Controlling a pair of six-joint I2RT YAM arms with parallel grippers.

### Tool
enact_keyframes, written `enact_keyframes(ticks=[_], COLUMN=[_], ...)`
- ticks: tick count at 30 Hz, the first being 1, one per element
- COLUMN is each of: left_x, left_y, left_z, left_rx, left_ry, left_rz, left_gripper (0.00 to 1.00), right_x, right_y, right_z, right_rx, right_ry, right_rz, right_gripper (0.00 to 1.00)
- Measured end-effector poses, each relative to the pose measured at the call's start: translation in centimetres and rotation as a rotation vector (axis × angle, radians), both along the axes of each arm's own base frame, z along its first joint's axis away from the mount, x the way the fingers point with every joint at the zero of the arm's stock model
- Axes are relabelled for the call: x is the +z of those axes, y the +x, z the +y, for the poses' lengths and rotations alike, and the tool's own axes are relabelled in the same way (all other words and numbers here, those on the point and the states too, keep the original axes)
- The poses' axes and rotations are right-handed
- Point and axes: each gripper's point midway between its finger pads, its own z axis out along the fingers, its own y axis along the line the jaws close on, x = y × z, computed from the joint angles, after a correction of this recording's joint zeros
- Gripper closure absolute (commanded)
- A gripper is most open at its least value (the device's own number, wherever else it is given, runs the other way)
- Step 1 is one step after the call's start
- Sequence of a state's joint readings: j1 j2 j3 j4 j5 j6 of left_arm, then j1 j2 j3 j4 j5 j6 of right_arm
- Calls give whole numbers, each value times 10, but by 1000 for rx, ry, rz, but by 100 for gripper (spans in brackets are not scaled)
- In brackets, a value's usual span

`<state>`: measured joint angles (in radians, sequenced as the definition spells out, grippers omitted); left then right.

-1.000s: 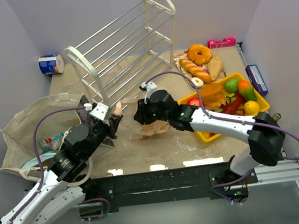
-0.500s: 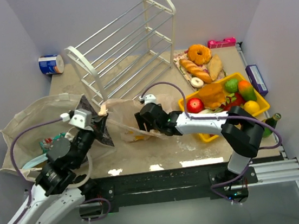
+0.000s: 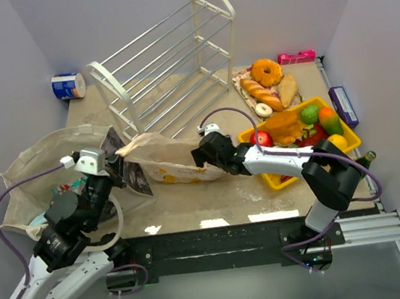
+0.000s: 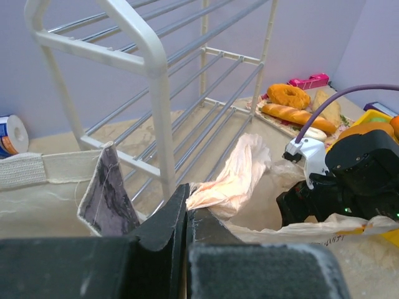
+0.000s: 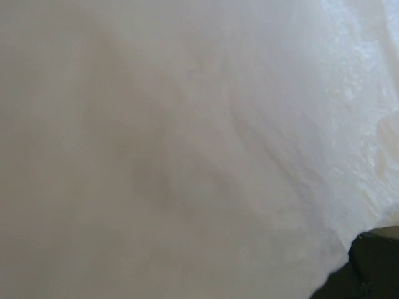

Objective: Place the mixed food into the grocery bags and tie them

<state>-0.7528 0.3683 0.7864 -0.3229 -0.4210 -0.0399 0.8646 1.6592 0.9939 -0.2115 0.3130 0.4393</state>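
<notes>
Tabletop (image 3: 213, 199) — left gripper (image 4: 186, 198) tight on bag (image 4: 232, 179)

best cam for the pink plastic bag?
Top external: plastic bag seen full length, spanning left tool to right tool. Left wrist shows its bunched handle end and part of its rim; right wrist is just blurred film.
</notes>
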Motion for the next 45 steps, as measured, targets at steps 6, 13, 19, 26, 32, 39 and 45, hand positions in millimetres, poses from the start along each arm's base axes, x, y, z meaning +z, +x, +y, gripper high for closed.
enact_keyframes(ticks=[6,13,19,26,32,39,45], left_x=[-13,-74,-87,-83,-73,-78,-82], left_y=[27,50,49,48,44,46,46], left_z=[-33,-54,-49,-37,-32,-34,-34], left_rx=[-35,-35,-15,30,38,40,40], left_ry=[53,194,214,202,174,190,196], left_rz=[49,188,208,194,165,181,187], left_gripper=[100,100,100,100,100,100,100], right_x=[35,155,223,247,207,89,55], right_y=[-29,-45,-56,-11,38,42,56], right_z=[31,47,25,-63,-148,-170,-182], right_rx=[155,216,200,-58,-305,-366,-414], right_ry=[88,343,486,411,275,140,112], right_rz=[4,-154,-267,-368,-332,-71,-16], right_gripper=[1,1,1,1,4,4,5])
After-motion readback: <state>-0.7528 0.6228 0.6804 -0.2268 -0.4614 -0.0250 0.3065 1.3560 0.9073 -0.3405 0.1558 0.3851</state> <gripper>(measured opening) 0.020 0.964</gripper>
